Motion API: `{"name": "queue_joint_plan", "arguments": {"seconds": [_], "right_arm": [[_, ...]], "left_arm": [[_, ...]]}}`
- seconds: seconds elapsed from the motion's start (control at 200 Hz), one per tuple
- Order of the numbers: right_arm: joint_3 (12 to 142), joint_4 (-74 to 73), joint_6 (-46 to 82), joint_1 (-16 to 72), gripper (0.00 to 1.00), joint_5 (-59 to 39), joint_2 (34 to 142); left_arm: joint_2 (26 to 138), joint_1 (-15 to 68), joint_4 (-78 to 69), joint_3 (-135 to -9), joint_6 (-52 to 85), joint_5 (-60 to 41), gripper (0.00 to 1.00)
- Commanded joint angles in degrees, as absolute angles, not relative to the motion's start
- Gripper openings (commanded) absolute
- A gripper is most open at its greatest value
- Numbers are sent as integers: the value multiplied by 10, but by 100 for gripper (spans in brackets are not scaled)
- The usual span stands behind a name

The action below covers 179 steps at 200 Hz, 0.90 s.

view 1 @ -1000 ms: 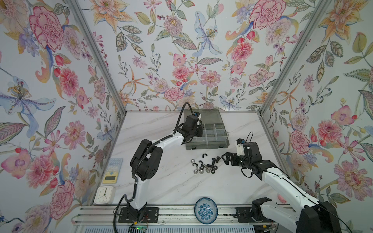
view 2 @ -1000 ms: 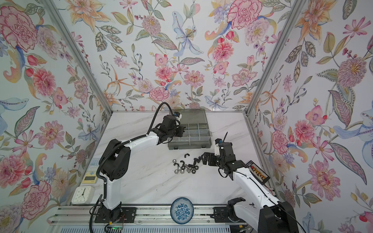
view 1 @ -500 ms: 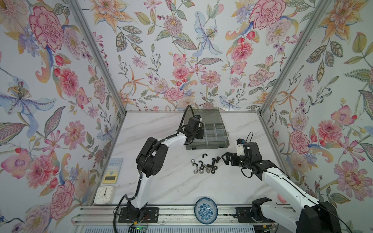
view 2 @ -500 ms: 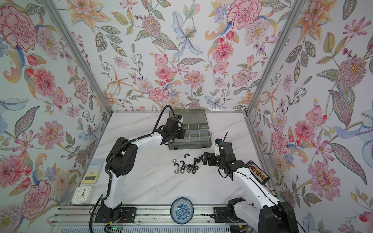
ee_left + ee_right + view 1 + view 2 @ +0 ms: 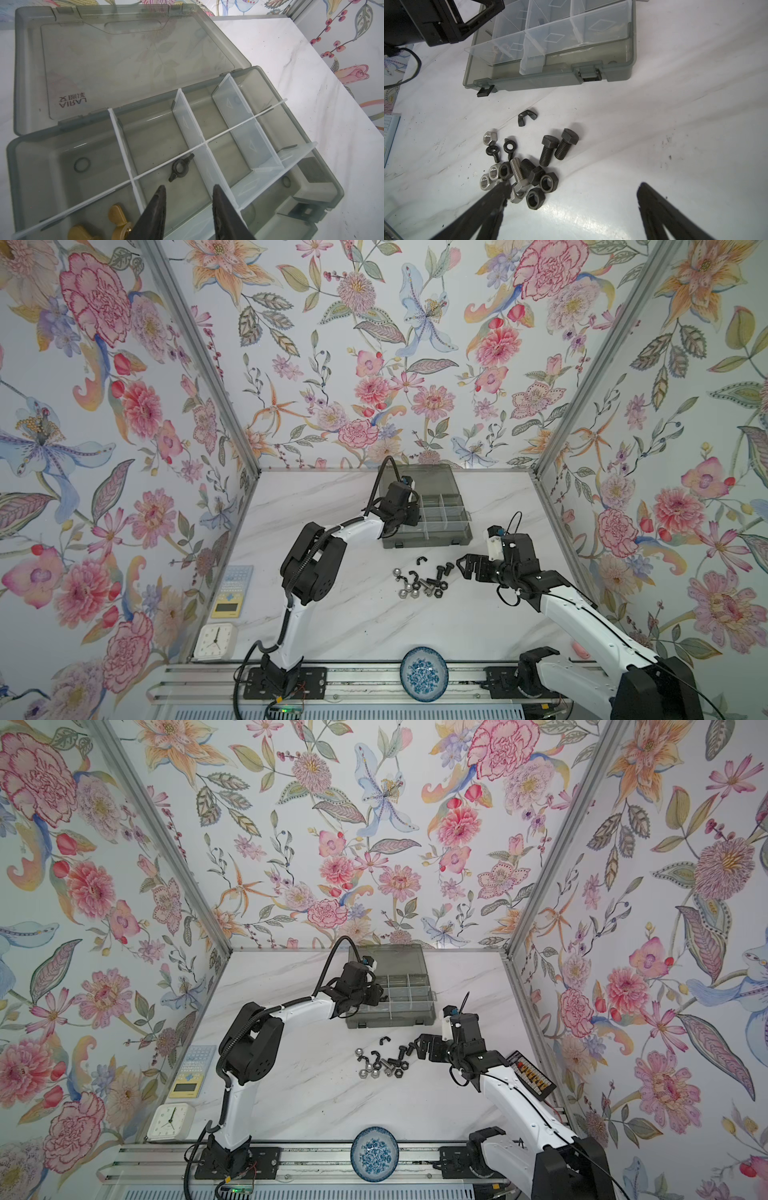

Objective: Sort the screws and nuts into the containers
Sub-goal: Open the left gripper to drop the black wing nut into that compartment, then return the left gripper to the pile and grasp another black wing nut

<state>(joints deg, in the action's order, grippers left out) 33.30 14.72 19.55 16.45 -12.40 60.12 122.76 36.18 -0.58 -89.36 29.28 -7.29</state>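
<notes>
The left pincer (image 5: 188,187) hangs part open and empty over the open box (image 5: 428,540), which sits at the middle of the desk's (image 5: 332,622) rear edge. A black wing nut (image 5: 180,167) lies in the compartment beneath it, with brass wing nuts (image 5: 116,216) next door. If it pulls away low, it could catch a thin divider (image 5: 187,122) and shift the box.

Nearer the desk's middle, the screws (image 5: 547,153) and nuts (image 5: 494,172) lie heaped and touching. The right pincer (image 5: 572,186), wide open and empty, may nip two at once or scatter them.

The brass nuts are cut off by the frame, and one finger of the right pincer covers part of the heap.
</notes>
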Motion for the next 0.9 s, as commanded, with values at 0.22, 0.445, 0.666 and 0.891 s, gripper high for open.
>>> {"name": "queue_joint_plan", "arguments": {"seconds": [0.22,0.445,0.666,0.891], "right_arm": [[321,150,195,163,99,-115,582],[324,151,193,157,99,-121,582],[323,150,193,152,99,-126,582],[321,151,193,150,99,-127,583]], "left_arm": [[1105,408,-44,-755,251,-105,47],[1070,475,-26,-678,224,-34,52],[1076,484,-34,-643,240,-18,52],[1100,484,-24,-654,229,-1,52]]}}
